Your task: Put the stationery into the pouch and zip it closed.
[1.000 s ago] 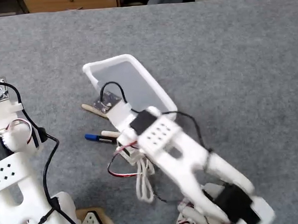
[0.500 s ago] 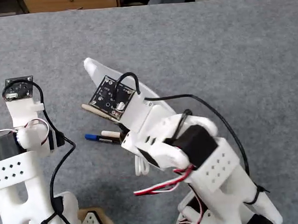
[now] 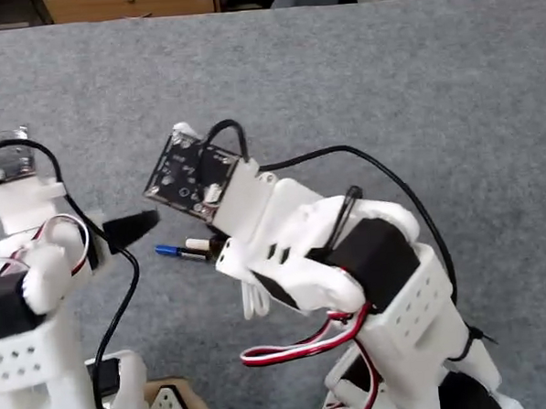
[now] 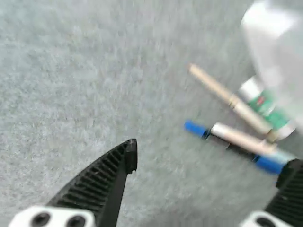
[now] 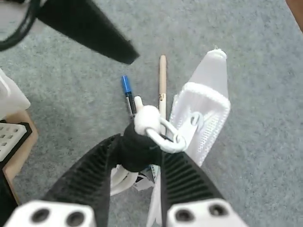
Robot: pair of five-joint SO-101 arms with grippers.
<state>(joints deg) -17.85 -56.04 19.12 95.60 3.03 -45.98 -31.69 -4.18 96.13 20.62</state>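
- One white mesh pouch (image 5: 204,111) hangs from the right gripper above the grey felt-like table cover (image 3: 413,87), with its white looped zip pull (image 5: 168,137) at the end nearest the right gripper
- Four pieces of stationery lie on the cover outside the pouch, close together:
  - one long slim tan stick (image 4: 222,93)
  - one dark-barrelled pen with a blue cap (image 4: 194,127)
  - one short cream stick (image 4: 236,138) lying along that pen
  - one stubby white-and-green tube (image 4: 262,106) against the tan stick
- Two white arms. In the high view the right one stretches forward from the near edge over the middle of the table, and it covers most of the pouch
- The right gripper (image 5: 139,146) has its black jaws together, clamped on the zip pull
- The left arm stands at the table's left side. The left gripper (image 4: 210,156) hangs above the cover near the pen, with its jaws wide apart and nothing between them
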